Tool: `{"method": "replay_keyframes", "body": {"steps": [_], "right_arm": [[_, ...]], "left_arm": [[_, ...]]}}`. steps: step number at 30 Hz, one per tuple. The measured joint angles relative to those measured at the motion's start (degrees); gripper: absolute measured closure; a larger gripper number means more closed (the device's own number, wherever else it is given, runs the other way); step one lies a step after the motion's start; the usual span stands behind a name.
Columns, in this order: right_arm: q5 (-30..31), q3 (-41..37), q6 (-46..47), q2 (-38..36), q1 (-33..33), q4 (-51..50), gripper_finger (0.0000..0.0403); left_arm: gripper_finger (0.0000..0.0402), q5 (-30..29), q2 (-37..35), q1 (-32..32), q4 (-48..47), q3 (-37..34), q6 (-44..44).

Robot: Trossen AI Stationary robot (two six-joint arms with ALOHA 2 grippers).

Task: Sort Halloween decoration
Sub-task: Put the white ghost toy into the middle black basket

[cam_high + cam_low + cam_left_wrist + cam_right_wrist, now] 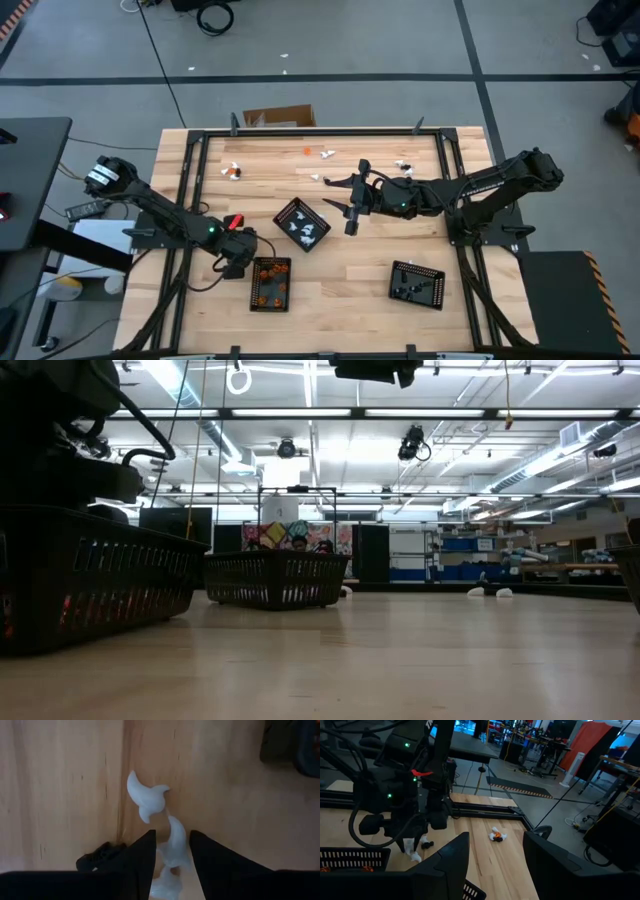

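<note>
Fingers (142, 857) of the left gripper (172, 855) sit part open around a white ghost (175, 845), next needing the white-piece tray (300, 222); right fingers (452, 852) gape empty.

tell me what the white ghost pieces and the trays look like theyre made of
White ghost pieces: likely soft, slightly translucent moulded plastic or rubber, with a smooth, waxy sheen. Trays: probably rigid black plastic with a matte finish and slotted mesh walls.

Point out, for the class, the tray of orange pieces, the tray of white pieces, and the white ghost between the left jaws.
Orange tray (271, 300): high view, on its near rim.
White tray (283, 212): high view, on its corner rim.
Ghost (176, 845): left wrist view, on its body.
</note>
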Motion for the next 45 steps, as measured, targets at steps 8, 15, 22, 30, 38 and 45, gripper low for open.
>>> {"method": "replay_keyframes", "body": {"steps": [8, 15, 22, 30, 38, 45], "right_arm": [[0.00, 0.00, 0.02, 0.00, 0.00, 0.00, 0.0212], [0.00, 0.00, 0.02, 0.00, 0.00, -0.01, 0.0212], [0.00, 0.00, 0.02, 0.00, 0.00, 0.00, 0.0212], [0.02, 0.00, 0.00, 0.00, 0.00, 0.00, 0.0212], [0.02, 0.00, 0.00, 0.00, 0.00, -0.01, 0.0212], [0.04, 0.00, 0.00, 0.00, 0.00, -0.02, 0.0212]], "left_arm": [[0.0292, 0.64, 0.09, 0.00, 0.30, -0.07, -0.05], [0.0329, 0.84, 0.11, 0.00, 0.53, -0.11, -0.09], [0.0350, 0.70, 0.11, 0.00, 0.50, -0.11, -0.29], [0.0355, 0.21, 0.35, 0.04, -3.48, 2.22, 0.55], [0.0355, 0.18, 0.35, 0.04, -6.48, 4.00, 0.28], [0.0355, -0.51, 0.28, 0.37, -18.69, 12.55, 3.00]]}}
